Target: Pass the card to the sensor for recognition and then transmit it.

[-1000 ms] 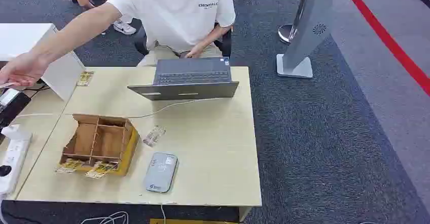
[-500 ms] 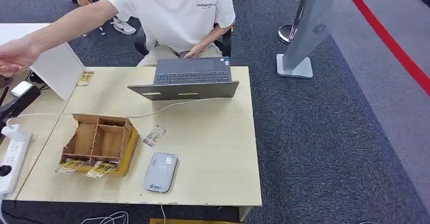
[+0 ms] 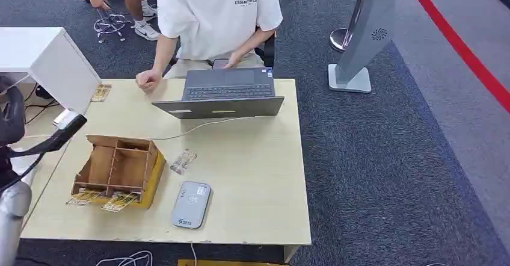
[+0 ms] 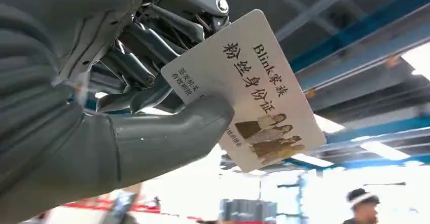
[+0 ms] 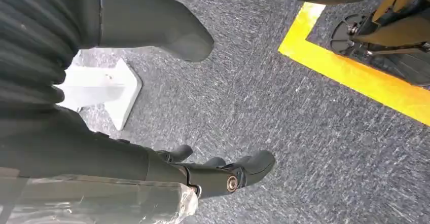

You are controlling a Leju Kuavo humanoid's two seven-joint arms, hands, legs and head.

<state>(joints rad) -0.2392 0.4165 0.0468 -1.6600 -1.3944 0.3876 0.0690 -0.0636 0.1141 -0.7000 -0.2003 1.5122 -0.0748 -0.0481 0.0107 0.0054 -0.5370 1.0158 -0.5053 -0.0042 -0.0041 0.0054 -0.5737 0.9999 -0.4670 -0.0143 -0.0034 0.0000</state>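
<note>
Your left hand point(image 4: 127, 97) pinches the card point(image 4: 246, 89) between thumb and fingers, so keep that pinch firm and bring the card's flat face down level over the grey sensor point(image 3: 191, 204). In the head view the card point(image 3: 67, 119) hangs off the table's point(image 3: 258, 176) left edge, well apart from the sensor, beyond the cardboard box point(image 3: 118, 170). The left arm is raised, palm turned upward. Your right hand point(image 5: 213, 171) hangs toward the carpet, holding nothing, fingers loosely apart.

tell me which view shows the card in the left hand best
The left wrist view: the card faces the camera close up, printed side legible, pinched between the left hand's thumb and fingers. The head view shows it small and edge-on at the table's left. The right wrist view looks at carpet.
</note>
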